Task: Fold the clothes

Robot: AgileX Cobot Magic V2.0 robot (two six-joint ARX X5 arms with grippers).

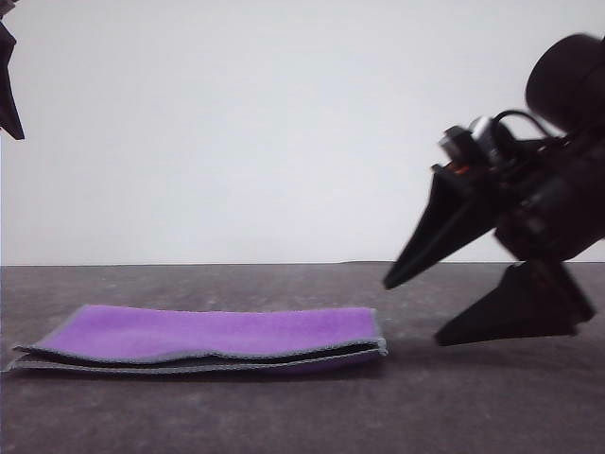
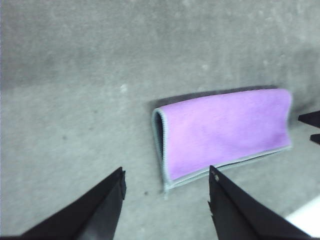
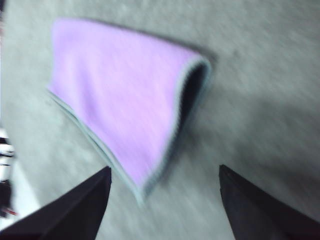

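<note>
The grey tabletop carries the cloth, which lies flat at the front left, folded in half with its purple face up, the dark inner face showing in the gap between the two layers and light grey stitching along the edges. The right hand hangs just beside the cloth's right end, fingers spread wide and holding nothing. The left hand sits above the tabletop near the cloth, also wide apart and empty.
</note>
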